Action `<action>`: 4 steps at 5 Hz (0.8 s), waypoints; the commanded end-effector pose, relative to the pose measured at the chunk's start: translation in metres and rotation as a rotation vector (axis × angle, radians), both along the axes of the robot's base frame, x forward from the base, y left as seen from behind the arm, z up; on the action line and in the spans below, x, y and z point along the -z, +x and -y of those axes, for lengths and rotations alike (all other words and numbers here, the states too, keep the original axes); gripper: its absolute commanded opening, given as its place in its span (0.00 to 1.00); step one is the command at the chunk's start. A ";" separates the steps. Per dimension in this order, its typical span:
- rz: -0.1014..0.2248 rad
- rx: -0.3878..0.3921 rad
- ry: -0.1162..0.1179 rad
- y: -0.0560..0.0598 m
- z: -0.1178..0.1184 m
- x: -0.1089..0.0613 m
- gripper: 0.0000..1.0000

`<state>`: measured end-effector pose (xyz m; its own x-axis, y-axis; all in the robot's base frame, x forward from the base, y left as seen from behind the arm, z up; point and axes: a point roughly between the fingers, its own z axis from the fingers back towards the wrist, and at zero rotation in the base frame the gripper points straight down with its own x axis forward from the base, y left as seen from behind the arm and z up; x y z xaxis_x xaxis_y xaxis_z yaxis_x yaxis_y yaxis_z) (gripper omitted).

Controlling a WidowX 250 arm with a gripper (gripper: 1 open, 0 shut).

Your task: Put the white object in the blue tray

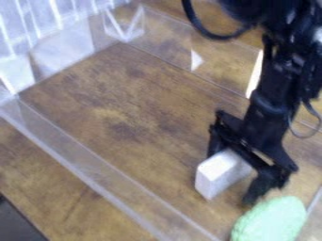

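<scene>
Black arm [283, 80] upright at right, pointing straight down, fingers [221, 141] spread wide.

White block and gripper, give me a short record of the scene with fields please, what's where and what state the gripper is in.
view: single camera, somewhat blurred
surface: wooden table with clear plastic walls around it
white block: lying on the table, lower right
gripper: open, pointing down, fingers either side of the white block
contact with block: cannot tell
green bumpy object: on the table, bottom right corner, beside the gripper
blue tray: not in view
task status: block not yet lifted
</scene>
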<state>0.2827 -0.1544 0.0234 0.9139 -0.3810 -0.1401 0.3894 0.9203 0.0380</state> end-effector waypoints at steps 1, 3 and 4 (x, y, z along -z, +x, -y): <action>0.058 0.014 -0.019 0.008 0.002 -0.019 1.00; 0.054 0.004 0.001 0.012 -0.005 -0.015 1.00; 0.053 0.000 0.011 0.014 -0.008 -0.013 1.00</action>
